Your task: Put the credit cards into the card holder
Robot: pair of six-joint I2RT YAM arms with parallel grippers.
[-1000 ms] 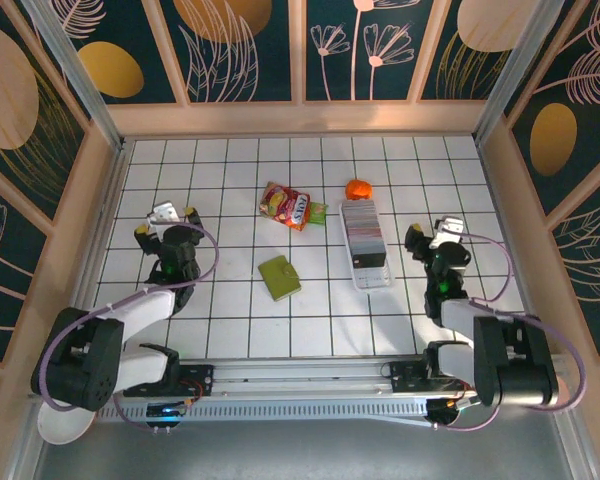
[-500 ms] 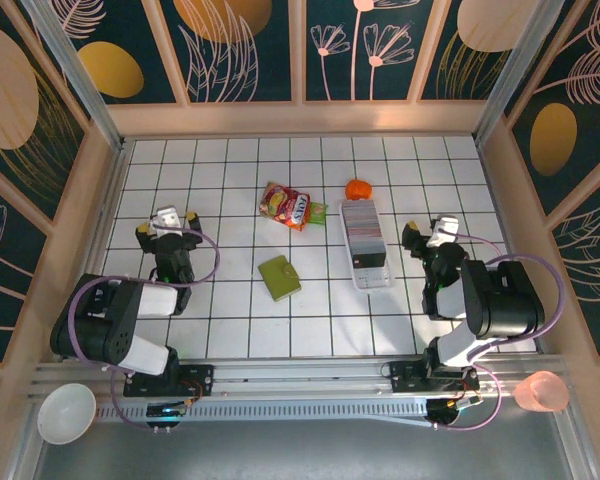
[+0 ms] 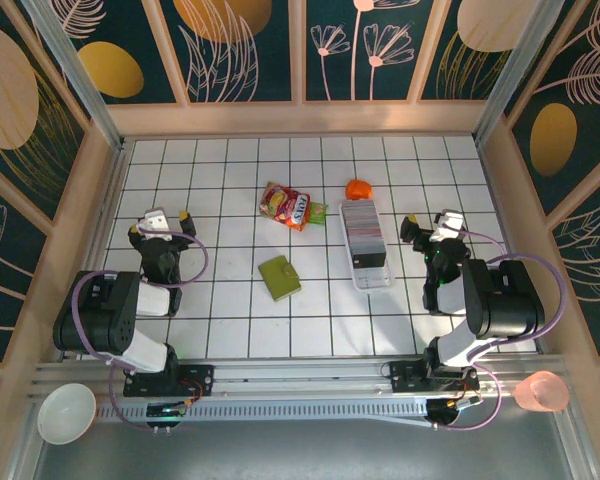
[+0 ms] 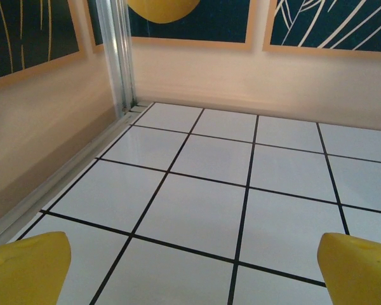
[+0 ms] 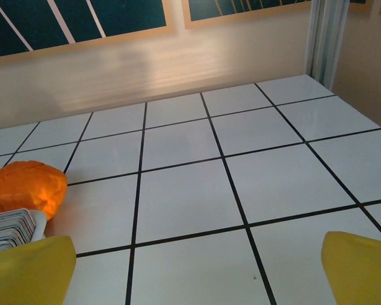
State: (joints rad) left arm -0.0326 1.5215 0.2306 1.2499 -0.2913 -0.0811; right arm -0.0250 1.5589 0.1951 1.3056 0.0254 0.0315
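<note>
Credit cards (image 3: 363, 228): packed on edge as a striped block in a long pale tray (image 3: 373, 277), right of the table's centre. Their striped ends show at the left edge of the right wrist view.
Card holder (image 3: 279, 277): olive-green, lying flat and slightly askew near the middle of the table, left of the tray and apart from it.
Left gripper (image 3: 160, 222): near the table's left edge, jaws spread wide with nothing between them. Its yellow fingertips (image 4: 25, 267) are above bare tiles.
Right gripper (image 3: 431, 224): just right of the tray, toward the right edge, jaws likewise wide apart and empty.
Orange object (image 3: 357, 188): at the tray's far end, close beside the cards.
Snack packet (image 3: 292, 206): red and yellow, on the far side of the card holder.
Table (image 3: 230, 160): white tiles, black grid.
</note>
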